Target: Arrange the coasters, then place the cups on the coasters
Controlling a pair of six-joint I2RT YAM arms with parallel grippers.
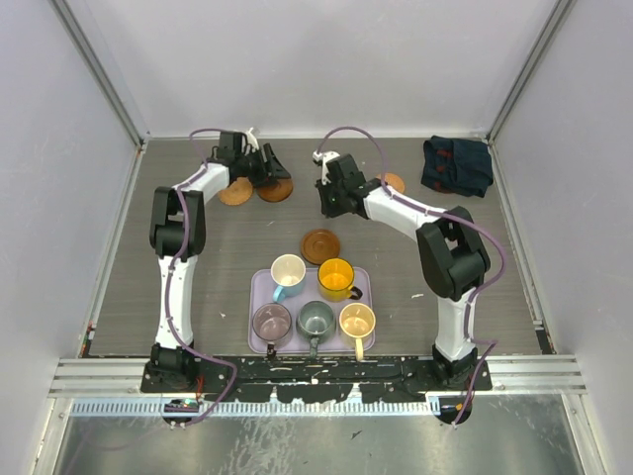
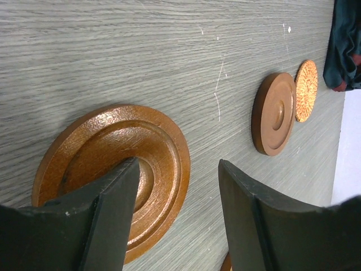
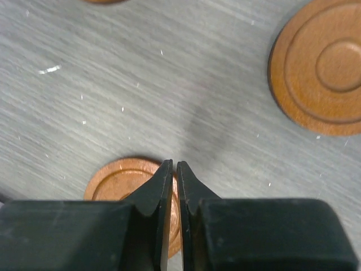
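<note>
Coasters (image 1: 320,245) are counted as four from above: two side by side at the far left under the left gripper (image 2: 177,169), one at the far right near the cloth (image 1: 457,164), and one just beyond the tray (image 1: 363,293). Each is seen as a flat, round, orange-brown disc, most with raised rings. Five cups (image 1: 336,279) are stood on the single tray: mauve, grey-green, pale yellow, orange-yellow and light blue. The left jaws are held apart over a coaster. The right gripper (image 3: 174,166) is seen almost closed above another, with nothing gripped.

dark cloth (image 1: 457,165) (far right), lavender tray (image 1: 256,297)
</note>
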